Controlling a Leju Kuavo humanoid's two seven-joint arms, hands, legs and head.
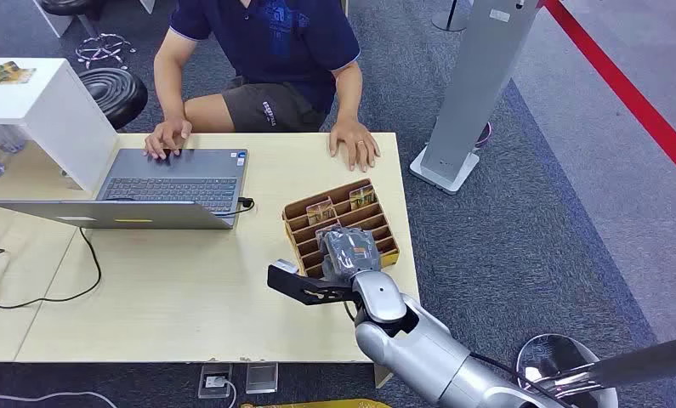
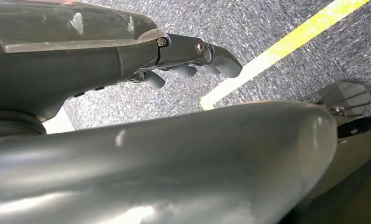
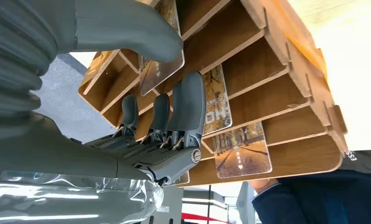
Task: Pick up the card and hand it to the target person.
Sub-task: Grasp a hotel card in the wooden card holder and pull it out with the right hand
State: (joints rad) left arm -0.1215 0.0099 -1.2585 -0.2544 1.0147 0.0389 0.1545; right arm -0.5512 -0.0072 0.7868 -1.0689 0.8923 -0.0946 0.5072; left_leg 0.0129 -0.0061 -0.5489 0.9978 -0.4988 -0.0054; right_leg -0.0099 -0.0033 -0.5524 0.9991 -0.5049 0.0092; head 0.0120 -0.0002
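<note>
While the right hand (image 1: 349,252) is hovering over the near slots of the wooden card rack (image 1: 383,223), its grey cover is hiding the compartments beneath it in the head view, so contact cannot be judged from there. Closer in, the right wrist view is showing the thumb (image 3: 141,39) lying against a card (image 3: 161,70) standing in a slot, with the darker fingers (image 3: 189,107) reaching in beside it; whether the card is actually being pinched is hard to tell, since the fingers are masking its lower edge. Two more cards (image 3: 241,150) are sitting in neighbouring slots, one partly covered by a finger. Down by the robot's side, the left hand (image 2: 192,63) is hanging over grey carpet with fingers loosely curled and nothing in them. Across the table (image 1: 190,289), a person (image 1: 266,59) is sitting cut off at the frame's top, one hand on a laptop (image 1: 147,191) and the other flat just beyond the rack. A grey stand (image 1: 470,93) is rising beside the table, and a red barrier belt (image 1: 632,93) is running past it.
</note>
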